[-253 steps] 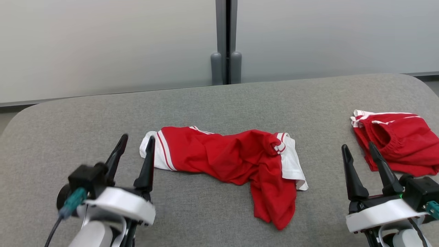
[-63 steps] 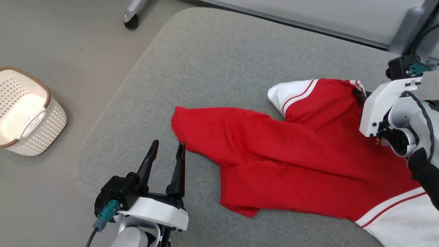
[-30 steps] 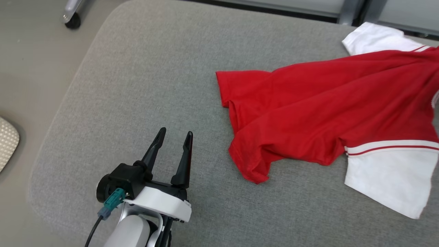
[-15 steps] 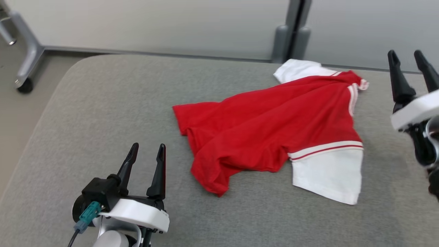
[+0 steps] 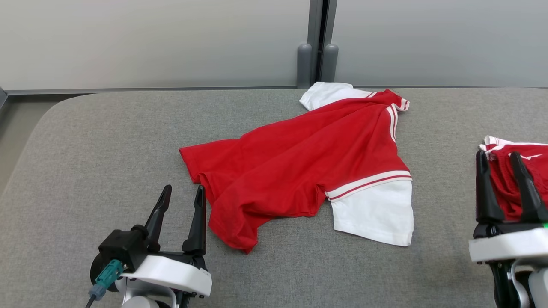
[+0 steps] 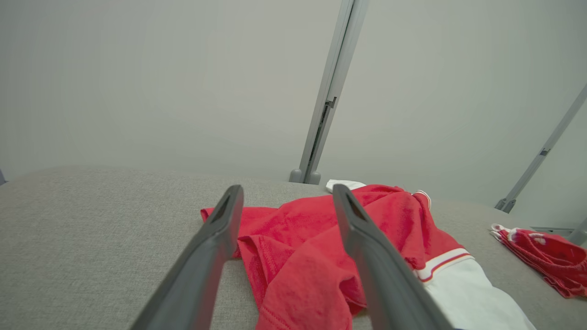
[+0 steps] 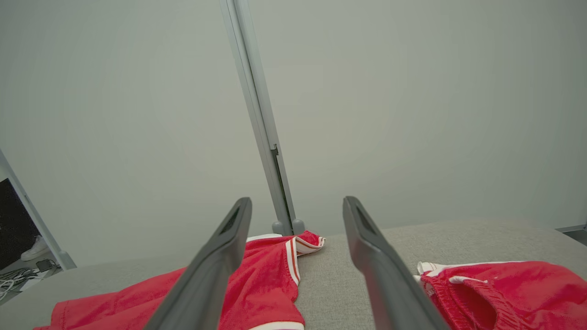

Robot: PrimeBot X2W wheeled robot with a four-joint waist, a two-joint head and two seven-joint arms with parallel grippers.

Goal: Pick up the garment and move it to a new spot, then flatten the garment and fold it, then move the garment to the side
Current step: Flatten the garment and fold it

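Observation:
The garment (image 5: 299, 162) is a red T-shirt with white sleeves and striped trim, spread loosely and creased across the middle of the grey padded table (image 5: 107, 141). It also lies ahead of the fingers in the left wrist view (image 6: 312, 256) and low left in the right wrist view (image 7: 261, 284). My left gripper (image 5: 183, 193) is open at the lower left, its right fingertip just beside the shirt's hem. My right gripper (image 5: 498, 157) is open at the lower right, well clear of the shirt, nothing between its fingers.
A second red garment with white trim (image 5: 524, 179) lies bunched at the table's right edge, right behind my right gripper, also seen in the right wrist view (image 7: 500, 288). A grey partition wall with a post (image 5: 317, 47) backs the table.
The head camera has swung back to face the table squarely. The shirt, earlier bunched, now lies spread out. My right gripper has barely moved, though it now shows at the lower right instead of the upper right.

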